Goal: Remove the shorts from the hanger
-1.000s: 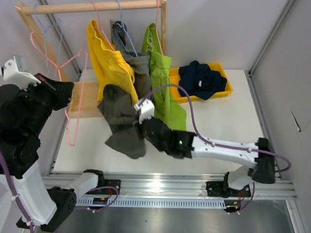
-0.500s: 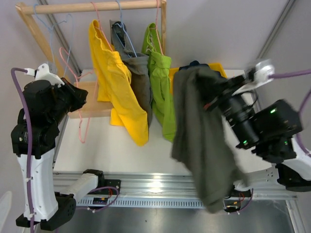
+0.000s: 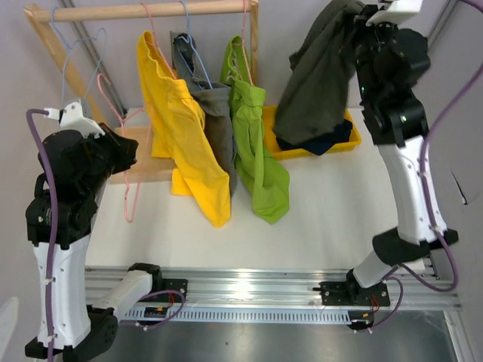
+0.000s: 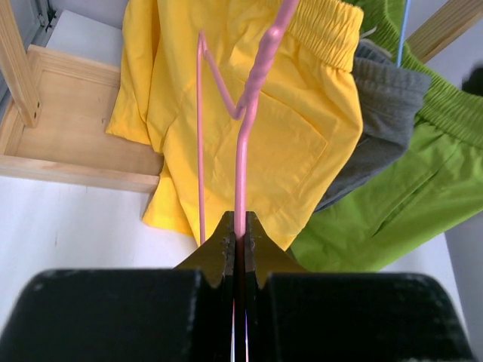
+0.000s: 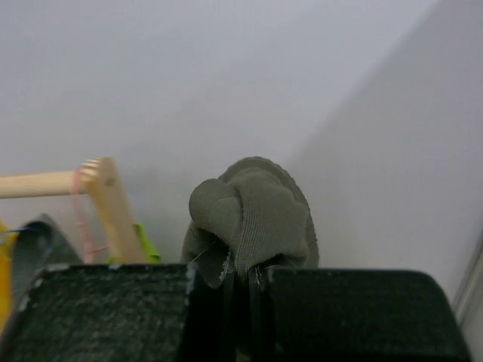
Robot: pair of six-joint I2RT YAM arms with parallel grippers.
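My right gripper is raised high at the back right and is shut on a bunched fold of the dark olive-grey shorts. These hang down over the yellow tray, where the navy shorts lie. The yellow shorts, mid grey shorts and lime green shorts still hang on hangers from the wooden rod. My left gripper is shut on the wire of a bare pink hanger, held left of the yellow shorts.
The rack's wooden base and slanted post stand at the back left. An empty blue hanger hangs at the rod's left end. A metal frame post and the wall lie close to the right arm.
The right arm has swung the olive-grey shorts from the front right up and back, so they now hang over the yellow tray. The left arm with the pink hanger has hardly moved.
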